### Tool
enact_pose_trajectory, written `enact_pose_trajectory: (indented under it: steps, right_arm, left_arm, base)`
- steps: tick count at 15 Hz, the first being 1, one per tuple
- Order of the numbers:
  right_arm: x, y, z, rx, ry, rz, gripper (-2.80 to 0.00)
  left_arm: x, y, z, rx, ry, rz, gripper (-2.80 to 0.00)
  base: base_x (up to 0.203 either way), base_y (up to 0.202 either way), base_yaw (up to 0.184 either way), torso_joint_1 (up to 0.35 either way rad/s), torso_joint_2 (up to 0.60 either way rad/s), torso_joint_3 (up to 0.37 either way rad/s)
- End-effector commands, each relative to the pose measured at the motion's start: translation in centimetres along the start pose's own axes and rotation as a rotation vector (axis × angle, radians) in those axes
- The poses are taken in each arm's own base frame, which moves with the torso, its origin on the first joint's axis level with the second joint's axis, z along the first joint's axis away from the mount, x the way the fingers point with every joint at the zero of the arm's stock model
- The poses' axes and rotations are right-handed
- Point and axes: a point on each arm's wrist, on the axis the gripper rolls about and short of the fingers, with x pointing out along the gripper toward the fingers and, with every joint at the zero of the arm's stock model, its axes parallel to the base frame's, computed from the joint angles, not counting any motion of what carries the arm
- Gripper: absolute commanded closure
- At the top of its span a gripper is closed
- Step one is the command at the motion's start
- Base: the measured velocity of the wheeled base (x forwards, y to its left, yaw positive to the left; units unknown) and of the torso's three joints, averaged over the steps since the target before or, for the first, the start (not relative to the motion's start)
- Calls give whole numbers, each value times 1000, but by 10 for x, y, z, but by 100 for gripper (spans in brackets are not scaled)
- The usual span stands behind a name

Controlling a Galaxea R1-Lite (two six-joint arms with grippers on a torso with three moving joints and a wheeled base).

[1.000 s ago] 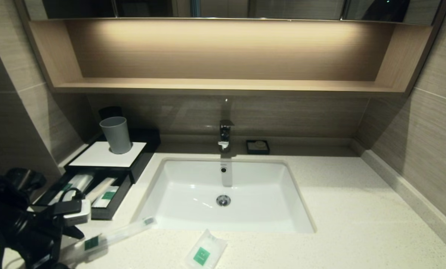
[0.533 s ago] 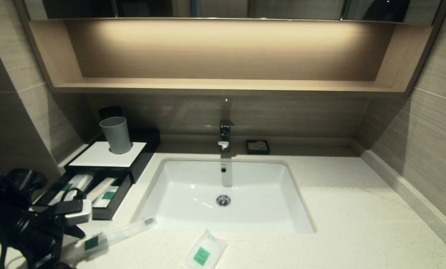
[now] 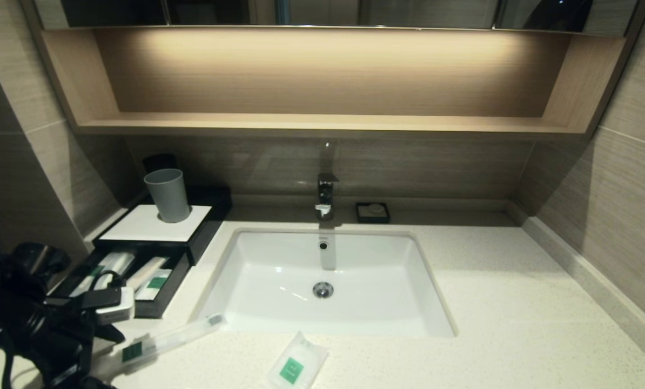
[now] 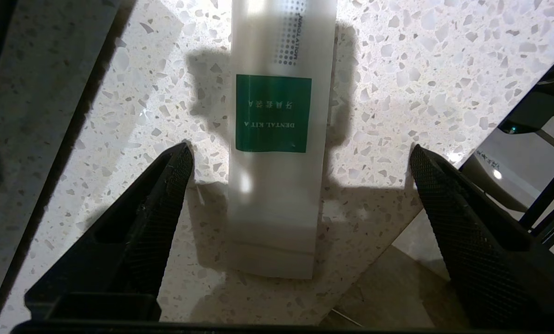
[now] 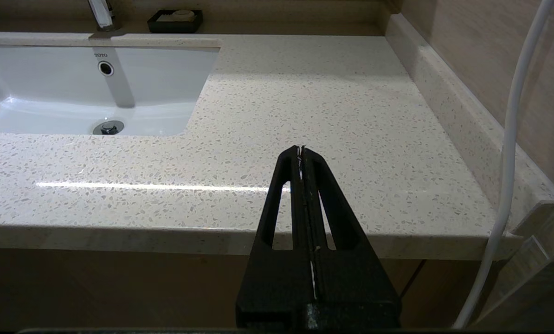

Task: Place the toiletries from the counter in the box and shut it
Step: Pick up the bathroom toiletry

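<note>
While the left claw [image 4: 300,155] hangs spread wide over the toothbrush packet [image 4: 272,139] at the frame's lower left, nothing is gripped. It looks light, slick and crinkly; pinching across its green label seems safest. The right claw [image 5: 301,150] sits clenched, empty.

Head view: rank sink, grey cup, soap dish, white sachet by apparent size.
1. Sink, by far the largest.
2. White sachet and grey cup look about alike; the sachet lies nearer the camera, so no ranking.
3. Soap dish, smallest, but farthest back.
</note>
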Motion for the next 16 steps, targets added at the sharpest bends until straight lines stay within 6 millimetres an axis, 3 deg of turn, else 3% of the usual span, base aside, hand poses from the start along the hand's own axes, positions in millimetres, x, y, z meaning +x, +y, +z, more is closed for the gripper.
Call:
enact_pose_trajectory:
  steps: [1, 5, 6, 16]
  right_arm:
    - [0, 0, 0, -1, 1, 0, 0]
    - [0, 0, 0, -1, 1, 0, 0]
    - [0, 0, 0, -1, 1, 0, 0]
    - [0, 0, 0, -1, 1, 0, 0]
  left_arm:
    - [0, 0, 0, 7, -2, -1, -280]
    - [-2, 1, 1, 7, -7, 6, -280]
    - [-1, 2, 1, 7, -6, 5, 0]
    - [1, 3, 0, 2, -3, -5, 0]
  base:
    - [0, 0, 0, 0, 0, 0]
    - [0, 0, 0, 0, 0, 0]
    - [0, 0, 0, 0, 0, 0]
    - [0, 0, 0, 0, 0, 0]
